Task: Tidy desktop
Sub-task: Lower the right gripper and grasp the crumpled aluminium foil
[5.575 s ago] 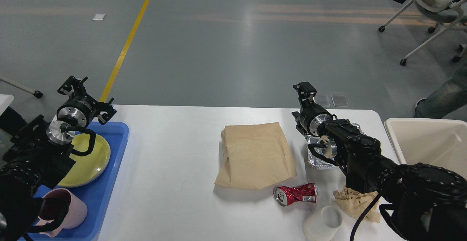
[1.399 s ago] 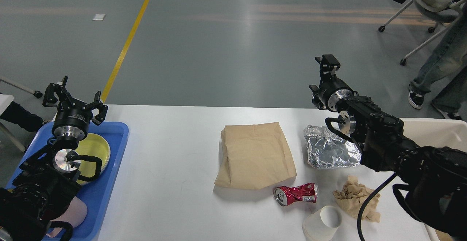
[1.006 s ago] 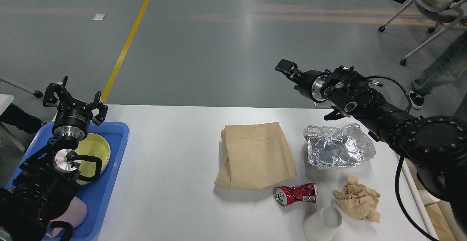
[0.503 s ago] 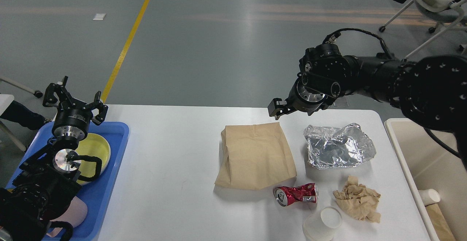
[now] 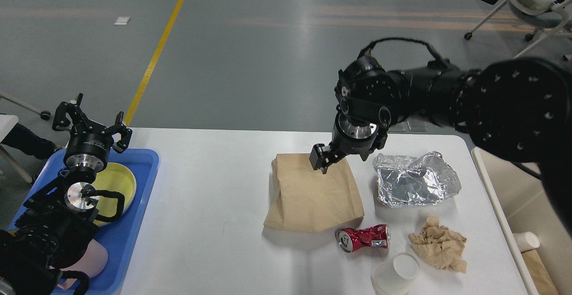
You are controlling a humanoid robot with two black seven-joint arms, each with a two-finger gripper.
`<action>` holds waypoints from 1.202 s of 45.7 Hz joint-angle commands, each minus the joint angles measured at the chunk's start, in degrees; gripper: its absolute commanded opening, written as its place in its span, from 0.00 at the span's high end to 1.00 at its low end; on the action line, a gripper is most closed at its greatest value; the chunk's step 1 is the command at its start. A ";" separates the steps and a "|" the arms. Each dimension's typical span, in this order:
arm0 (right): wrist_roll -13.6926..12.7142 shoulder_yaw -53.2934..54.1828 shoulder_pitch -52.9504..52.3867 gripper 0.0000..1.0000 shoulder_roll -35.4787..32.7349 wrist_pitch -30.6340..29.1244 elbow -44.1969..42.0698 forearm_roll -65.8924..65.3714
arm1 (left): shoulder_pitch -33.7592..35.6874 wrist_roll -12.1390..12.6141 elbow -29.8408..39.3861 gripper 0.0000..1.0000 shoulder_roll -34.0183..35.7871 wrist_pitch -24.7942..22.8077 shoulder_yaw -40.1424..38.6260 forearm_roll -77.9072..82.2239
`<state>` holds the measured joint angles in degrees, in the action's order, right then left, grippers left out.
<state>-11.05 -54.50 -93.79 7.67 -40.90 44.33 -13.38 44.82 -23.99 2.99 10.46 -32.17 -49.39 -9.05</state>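
The white desk (image 5: 214, 205) sits right in front, wide, smooth, messy. The right gripper (image 5: 321, 160) has swung from the bin side over the brown paper bag (image 5: 313, 194); it probably goes next. I cannot tell how its fingers stand. The left gripper (image 5: 91, 123) stays above the blue tray (image 5: 134, 223), fingers apart. Crumpled foil (image 5: 415, 185), a crushed can (image 5: 363, 238) wait.

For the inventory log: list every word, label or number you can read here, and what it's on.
None can be read.
Crushed red can: white markings on its side, too small and crumpled to read.
Paper bag, foil, white cup: no print visible.
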 commanded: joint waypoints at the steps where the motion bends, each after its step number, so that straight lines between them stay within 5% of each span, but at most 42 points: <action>1: -0.02 -2.27 3.61 0.00 -1.60 3.54 -0.65 -0.51 | 0.00 0.00 0.00 0.04 0.00 0.00 0.00 0.00; 12: -0.11 -6.84 8.97 0.00 -7.23 11.10 -0.74 -0.77 | 0.00 0.00 0.00 0.04 0.00 0.00 0.00 0.00; 34: -0.11 -5.79 17.94 0.00 -7.58 23.14 -5.05 -0.60 | 0.00 0.00 0.00 0.04 0.00 0.00 0.00 0.00; 55: -0.11 -5.53 21.63 0.00 -7.41 26.66 -7.16 -0.42 | 0.00 0.00 -0.09 0.04 0.00 0.00 0.00 0.00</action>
<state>-11.16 -60.04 -72.45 0.19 -15.51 37.26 -13.73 44.82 -23.99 2.99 10.46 -32.17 -49.40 -9.05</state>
